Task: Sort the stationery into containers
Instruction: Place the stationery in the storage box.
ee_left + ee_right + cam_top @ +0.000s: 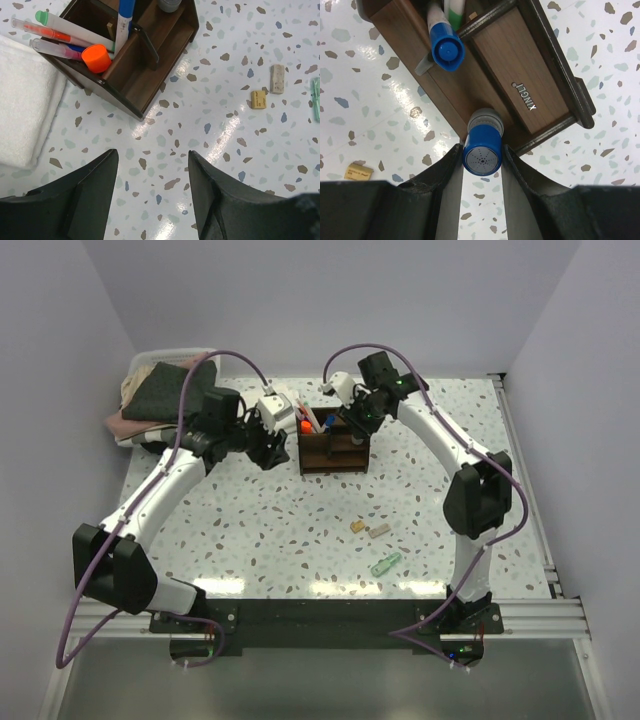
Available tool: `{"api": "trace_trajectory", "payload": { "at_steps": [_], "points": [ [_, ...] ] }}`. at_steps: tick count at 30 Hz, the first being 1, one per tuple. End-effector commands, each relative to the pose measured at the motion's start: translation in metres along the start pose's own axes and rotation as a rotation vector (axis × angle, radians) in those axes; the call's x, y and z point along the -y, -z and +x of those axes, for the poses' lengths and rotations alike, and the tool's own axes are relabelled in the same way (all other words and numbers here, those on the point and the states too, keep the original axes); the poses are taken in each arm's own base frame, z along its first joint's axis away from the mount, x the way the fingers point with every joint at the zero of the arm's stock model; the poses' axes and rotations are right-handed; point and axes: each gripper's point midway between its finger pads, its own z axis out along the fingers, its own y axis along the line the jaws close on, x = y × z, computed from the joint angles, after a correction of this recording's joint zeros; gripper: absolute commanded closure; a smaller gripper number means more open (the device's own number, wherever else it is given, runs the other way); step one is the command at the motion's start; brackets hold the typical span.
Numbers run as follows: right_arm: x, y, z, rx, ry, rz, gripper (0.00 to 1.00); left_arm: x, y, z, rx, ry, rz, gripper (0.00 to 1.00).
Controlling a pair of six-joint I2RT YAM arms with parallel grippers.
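The dark brown wooden organiser (pixel 333 452) stands at the table's middle back. Its taller section holds pens, an orange-capped highlighter (pixel 96 57) and a blue-capped pen (pixel 445 47). My right gripper (pixel 482 156) is shut on a blue-capped marker (pixel 482 149), held upright with its far end at the organiser's (pixel 520 85) lower section. My left gripper (pixel 152 200) is open and empty over bare table just left of the organiser (pixel 150 60). Two tan bits (pixel 357 526) (pixel 379 531) and a green bit (pixel 386 564) lie on the table in front.
A white folded cloth (pixel 25 100) lies beside the organiser's left side. A white bin with folded cloths (pixel 160 390) stands at the back left corner. The tan bits (pixel 258 99) (pixel 277 78) also show in the left wrist view.
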Motion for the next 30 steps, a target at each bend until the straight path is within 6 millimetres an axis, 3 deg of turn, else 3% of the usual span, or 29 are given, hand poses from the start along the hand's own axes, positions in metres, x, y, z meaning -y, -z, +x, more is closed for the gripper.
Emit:
{"api": "trace_trajectory", "payload": {
  "at_steps": [1, 9, 14, 17, 25, 28, 30],
  "points": [
    [0.012, 0.002, -0.013, 0.023, 0.02, 0.043, 1.0, 0.001, 0.003, -0.009, 0.045, 0.0, 0.012, 0.37],
    [0.017, -0.003, -0.017, 0.034, -0.006, 0.062, 0.92, 0.0, 0.001, -0.008, 0.041, 0.004, 0.015, 0.36],
    [0.022, -0.003, -0.021, 0.043, -0.018, 0.089, 0.59, 0.001, 0.0, -0.007, 0.038, 0.008, 0.019, 0.35],
    [0.024, 0.0, -0.023, 0.049, -0.02, 0.1, 0.49, 0.0, -0.002, -0.006, 0.038, 0.011, 0.021, 0.34],
    [0.029, 0.015, -0.033, 0.085, -0.029, 0.135, 0.42, -0.004, 0.001, -0.01, 0.047, -0.003, -0.005, 0.29],
    [0.028, 0.034, -0.039, 0.12, -0.031, 0.151, 0.4, -0.016, 0.004, -0.011, 0.034, -0.005, -0.078, 0.29],
    [0.025, 0.042, -0.036, 0.122, -0.034, 0.155, 0.4, -0.037, 0.009, -0.005, 0.001, 0.006, -0.2, 0.27]
  ]
}}
